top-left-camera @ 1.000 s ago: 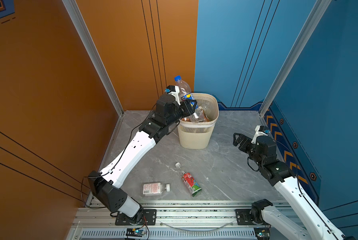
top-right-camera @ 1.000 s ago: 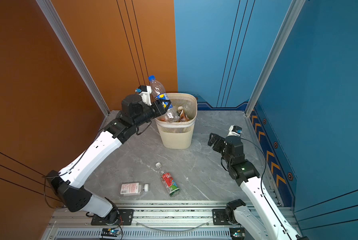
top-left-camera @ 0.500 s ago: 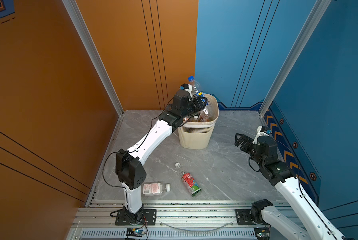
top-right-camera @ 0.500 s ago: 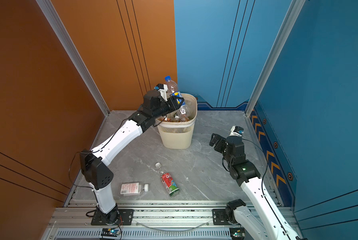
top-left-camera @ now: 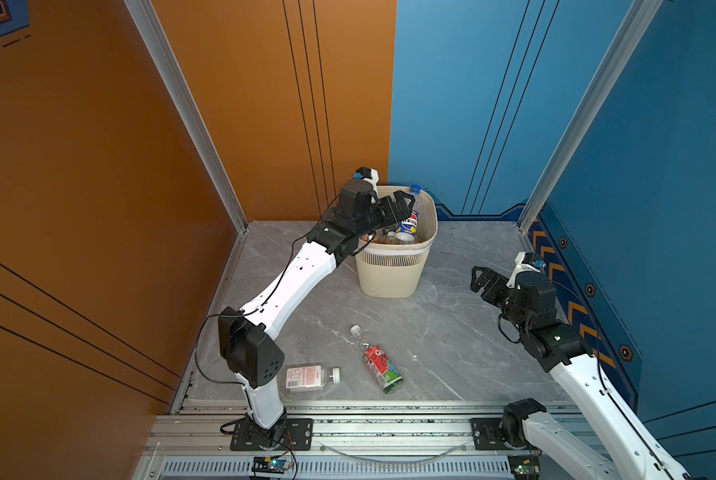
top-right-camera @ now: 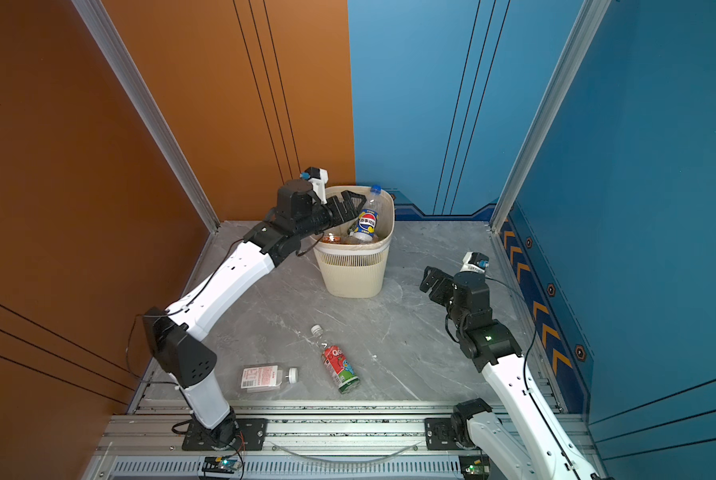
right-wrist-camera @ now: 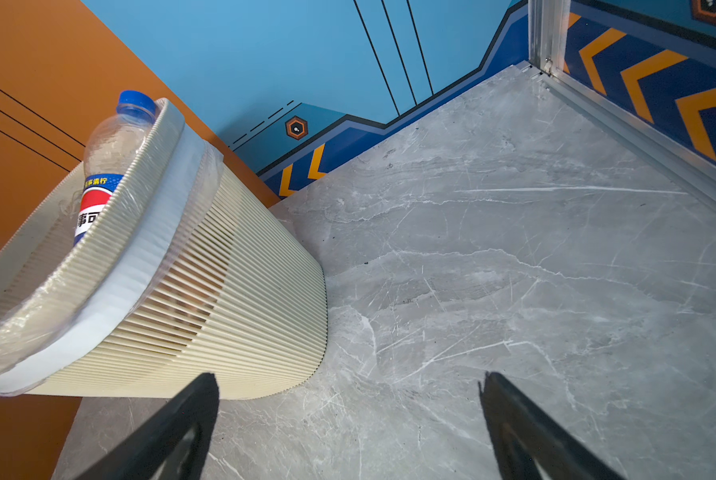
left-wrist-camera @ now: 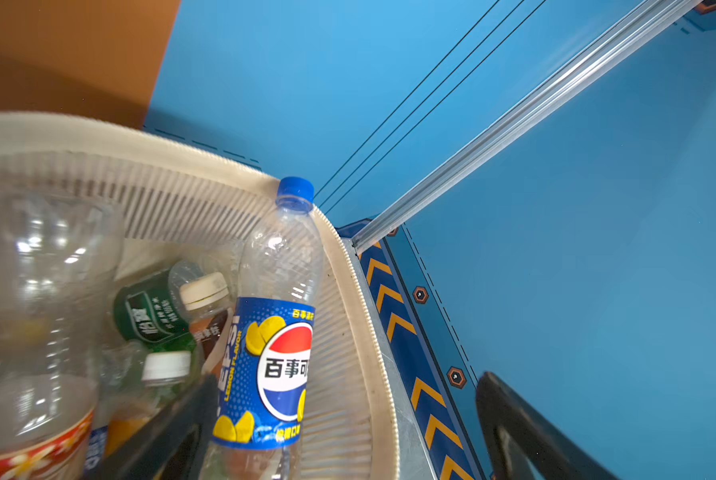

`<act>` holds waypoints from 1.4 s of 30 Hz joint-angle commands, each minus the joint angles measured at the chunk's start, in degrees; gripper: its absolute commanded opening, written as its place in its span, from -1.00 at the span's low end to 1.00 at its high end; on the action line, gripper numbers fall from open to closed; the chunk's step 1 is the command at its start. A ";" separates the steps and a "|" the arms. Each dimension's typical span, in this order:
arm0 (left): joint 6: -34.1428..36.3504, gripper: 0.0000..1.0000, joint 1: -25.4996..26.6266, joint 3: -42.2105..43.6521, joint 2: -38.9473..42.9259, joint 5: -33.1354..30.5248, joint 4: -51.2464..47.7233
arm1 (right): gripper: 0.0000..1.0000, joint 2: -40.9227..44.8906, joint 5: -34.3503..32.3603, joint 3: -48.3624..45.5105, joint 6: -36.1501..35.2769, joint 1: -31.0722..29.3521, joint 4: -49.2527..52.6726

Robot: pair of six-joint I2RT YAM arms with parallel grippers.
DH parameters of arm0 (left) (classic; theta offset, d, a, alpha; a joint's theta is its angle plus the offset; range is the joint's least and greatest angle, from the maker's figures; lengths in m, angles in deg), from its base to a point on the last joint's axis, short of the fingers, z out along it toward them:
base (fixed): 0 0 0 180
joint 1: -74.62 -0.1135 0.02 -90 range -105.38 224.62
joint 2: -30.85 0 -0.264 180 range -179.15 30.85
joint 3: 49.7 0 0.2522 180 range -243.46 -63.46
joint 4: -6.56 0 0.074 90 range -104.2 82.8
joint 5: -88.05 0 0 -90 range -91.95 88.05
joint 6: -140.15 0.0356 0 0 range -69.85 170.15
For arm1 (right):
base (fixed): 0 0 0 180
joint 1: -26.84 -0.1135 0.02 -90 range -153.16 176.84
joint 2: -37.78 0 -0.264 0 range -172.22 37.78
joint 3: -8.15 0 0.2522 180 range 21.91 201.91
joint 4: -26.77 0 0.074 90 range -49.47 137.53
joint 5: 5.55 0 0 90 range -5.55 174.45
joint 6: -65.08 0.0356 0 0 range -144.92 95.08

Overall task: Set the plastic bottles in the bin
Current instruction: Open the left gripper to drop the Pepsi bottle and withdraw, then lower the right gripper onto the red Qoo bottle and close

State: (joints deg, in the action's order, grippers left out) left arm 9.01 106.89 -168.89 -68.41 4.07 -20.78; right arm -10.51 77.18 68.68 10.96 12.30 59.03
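Your left arm point(top-left-camera: 289, 286) reaches over the near left rim of the bin point(top-left-camera: 389, 278), which stands at the back of the grey surface point(top-left-camera: 451, 332). The left fingers point(left-wrist-camera: 169, 436) are spread wide and pinch nothing. In the left wrist view one finger sits just beside the blue-labelled bottle point(left-wrist-camera: 273, 365) and overlaps its lower label, so you cannot tell whether they touch. The other finger is well off to the side, beyond the rim.

That bottle stands nearly upright inside the bin, leaning on the far wall, and its blue cap pokes above the rim in both top views. More bottles lie around it in the bin: a green bottle point(left-wrist-camera: 152, 316), a cream-capped bottle point(left-wrist-camera: 204, 291), a white-capped bottle point(left-wrist-camera: 167, 368) and a big clear bottle point(left-wrist-camera: 44, 270) with a red patterned label.

Two bottles are not in the bin. They lie on their sides on the surface near the front rail point(top-left-camera: 368, 428), apart from each other. The red-labelled bottle point(top-left-camera: 379, 368) has its white cap pointing toward the bin. The flat clear bottle point(top-left-camera: 308, 377) with a pale pink label lies close to your left arm's lower joint.

Your right arm point(top-left-camera: 584, 382) is off to the right of the bin, above the surface. The right fingers point(right-wrist-camera: 522, 424) are spread with nothing between them, and they point toward the bin's ribbed side.
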 commanded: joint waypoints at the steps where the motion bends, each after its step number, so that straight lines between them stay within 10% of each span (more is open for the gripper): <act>1: 6.23 0.95 -0.78 2.83 7.20 -4.01 -0.71 | 0.99 0.65 0.33 1.66 -0.83 0.39 1.67; 17: 14.45 0.95 -3.01 54.26 45.15 -25.49 -2.37 | 0.99 -2.41 1.49 -0.24 0.24 -6.84 2.98; 32: 11.79 0.95 -8.93 61.71 50.86 -24.17 -4.51 | 0.99 -19.32 -3.72 0.49 4.59 -41.95 1.19; 42: 10.15 0.95 -11.50 63.53 52.48 -22.28 -4.70 | 0.99 -33.61 -2.90 4.34 6.46 -52.59 0.04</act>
State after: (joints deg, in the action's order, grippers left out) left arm 20.18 96.18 -106.66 -16.85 -19.58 -25.04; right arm -41.99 75.24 70.91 15.90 -39.20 59.86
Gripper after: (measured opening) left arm 0.976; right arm 0.996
